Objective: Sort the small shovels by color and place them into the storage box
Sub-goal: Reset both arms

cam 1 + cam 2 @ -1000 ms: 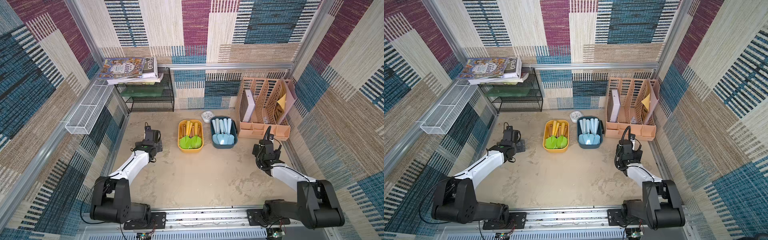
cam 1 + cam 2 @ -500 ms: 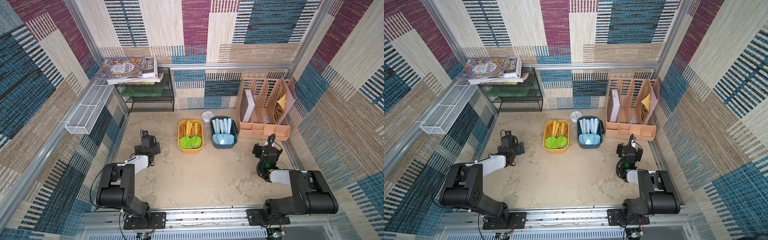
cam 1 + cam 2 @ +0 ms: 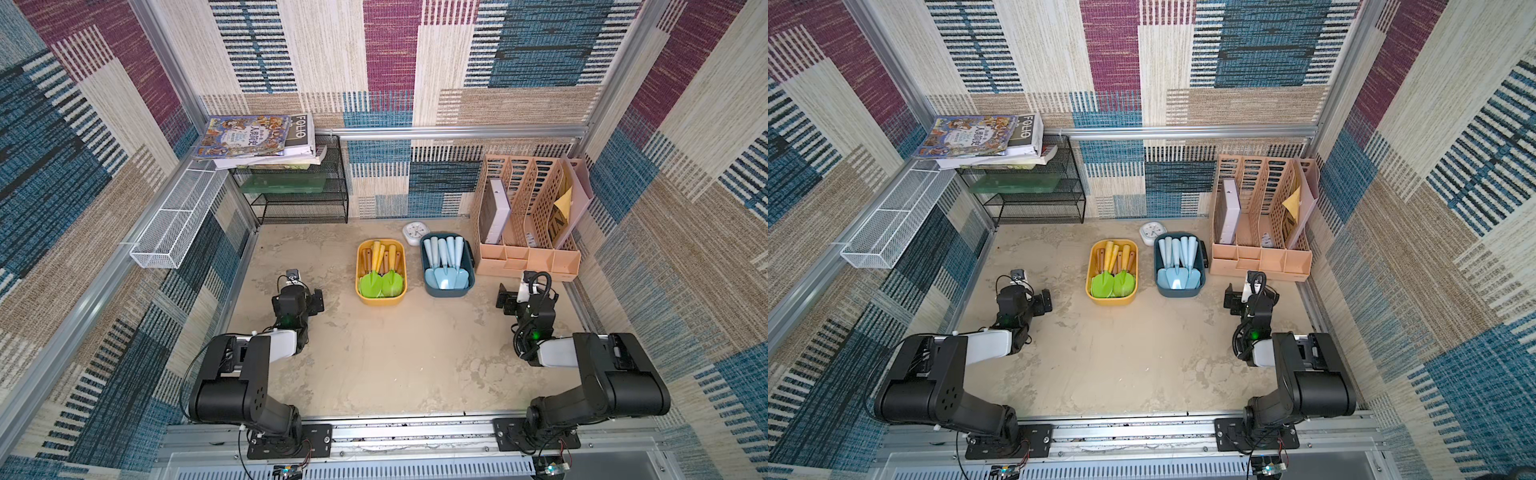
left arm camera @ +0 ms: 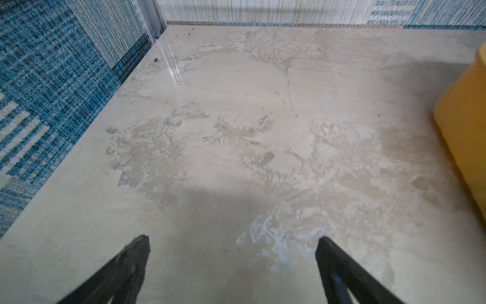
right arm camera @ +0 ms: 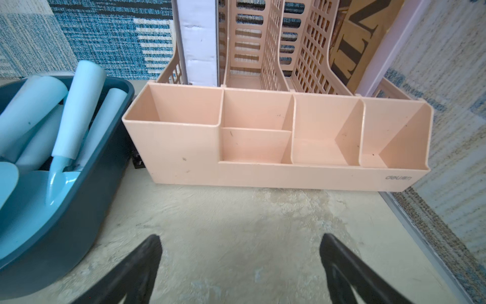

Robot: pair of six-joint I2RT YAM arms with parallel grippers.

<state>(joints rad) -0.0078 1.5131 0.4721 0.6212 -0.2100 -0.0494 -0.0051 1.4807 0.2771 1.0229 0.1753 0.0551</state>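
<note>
Left end effector (image 4: 232, 238) and right end effector (image 5: 240, 237) spread apart, empty; yellow bin (image 3: 380, 301) holds green shovels (image 3: 381, 283), teal bin (image 3: 446, 293) blue shovels (image 3: 446, 272).

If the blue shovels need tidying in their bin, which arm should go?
Right. The right hand, open and empty, sits close to the dark blue bin with the blue shovels; the left hand is to the left of the yellow bin.

On the table (image 3: 374, 365), shovels (image 3: 370, 285) are laid in a bin (image 3: 380, 301); a second shovel bin (image 3: 446, 293) is set just right, a clock (image 3: 412, 233) behind them, a desk organizer (image 3: 528, 267) further right.
</note>
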